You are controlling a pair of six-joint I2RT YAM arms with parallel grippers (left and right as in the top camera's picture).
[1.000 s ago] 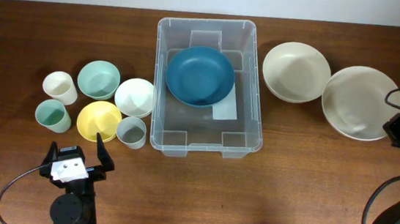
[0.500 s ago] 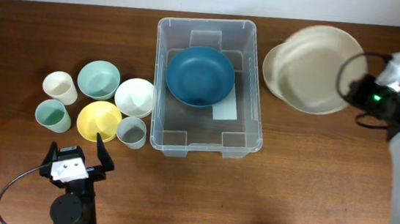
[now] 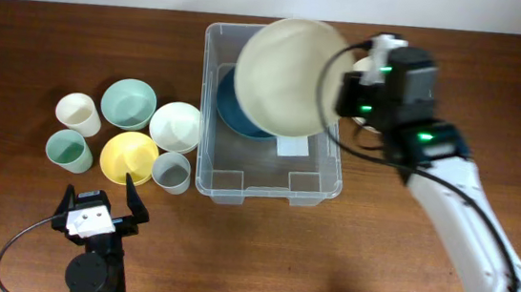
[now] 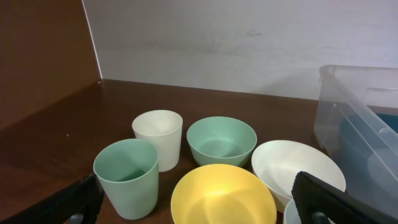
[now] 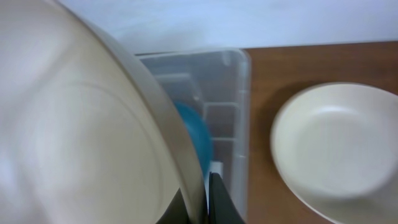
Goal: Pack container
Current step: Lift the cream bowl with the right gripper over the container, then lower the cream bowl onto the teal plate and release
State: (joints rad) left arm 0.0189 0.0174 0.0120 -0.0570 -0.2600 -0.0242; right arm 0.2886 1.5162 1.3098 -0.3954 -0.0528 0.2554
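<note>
The clear container (image 3: 208, 112) stands mid-table with a blue bowl (image 3: 227, 114) inside, partly hidden. My right gripper (image 3: 344, 95) is shut on the rim of a large cream plate (image 3: 291, 77) and holds it tilted above the container. In the right wrist view the fingers (image 5: 204, 200) pinch the plate (image 5: 81, 124) over the container (image 5: 239, 93) and the blue bowl (image 5: 198, 140). My left gripper (image 3: 99, 209) is open and empty near the front left, with its fingers (image 4: 199, 208) just before a yellow bowl (image 4: 222, 196).
Left of the container stand a white cup (image 3: 78, 112), green bowl (image 3: 128, 104), white bowl (image 3: 176, 125), green cup (image 3: 68, 151), yellow bowl (image 3: 129, 157) and grey cup (image 3: 172, 171). A cream bowl (image 5: 336, 149) sits right of the container.
My right gripper has lifted the cream plate from the table's right side and carried it left, to above the container. The left arm has not moved.
</note>
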